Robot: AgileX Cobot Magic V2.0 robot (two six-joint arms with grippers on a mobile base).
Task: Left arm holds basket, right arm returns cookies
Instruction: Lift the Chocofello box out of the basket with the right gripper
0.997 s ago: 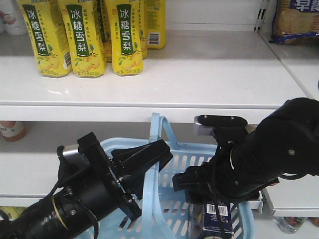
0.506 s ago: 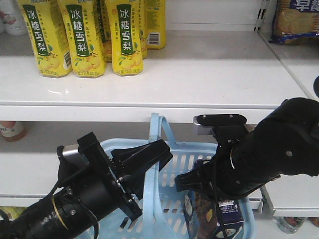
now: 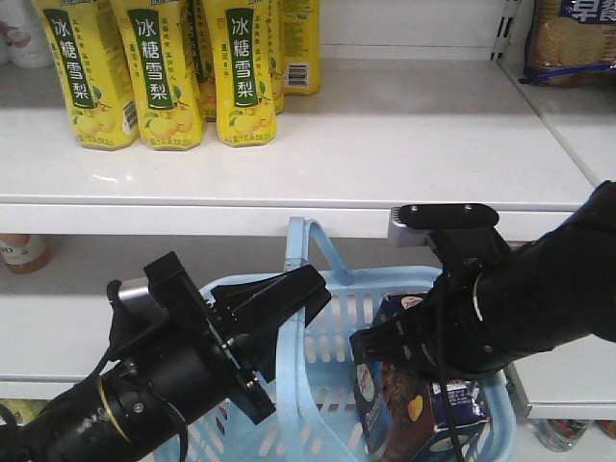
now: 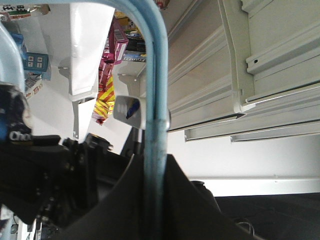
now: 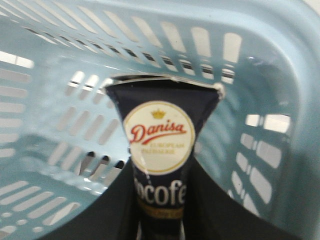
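Observation:
The light blue basket [image 3: 332,318] hangs in front of the shelves, and my left gripper [image 3: 289,289] is shut on its hoop handle [image 4: 155,125], which runs straight up between the two black jaws. My right gripper [image 3: 385,351] is shut on the dark navy cookies box [image 3: 409,404], tilted and lifted a little inside the basket. In the right wrist view the cookies box [image 5: 160,150] shows its round white-red logo, with the basket's slotted walls [image 5: 60,110] all round it.
A white shelf [image 3: 404,144] spans the view above the basket. Yellow drink bottles [image 3: 159,67] stand at its back left, and a blue biscuit bag [image 3: 568,38] sits at the top right. Another shelf edge lies behind the basket.
My right gripper has lifted the cookies box up from the bottom of the basket and tilted it, moving slightly right. The left gripper and the handle have stayed put.

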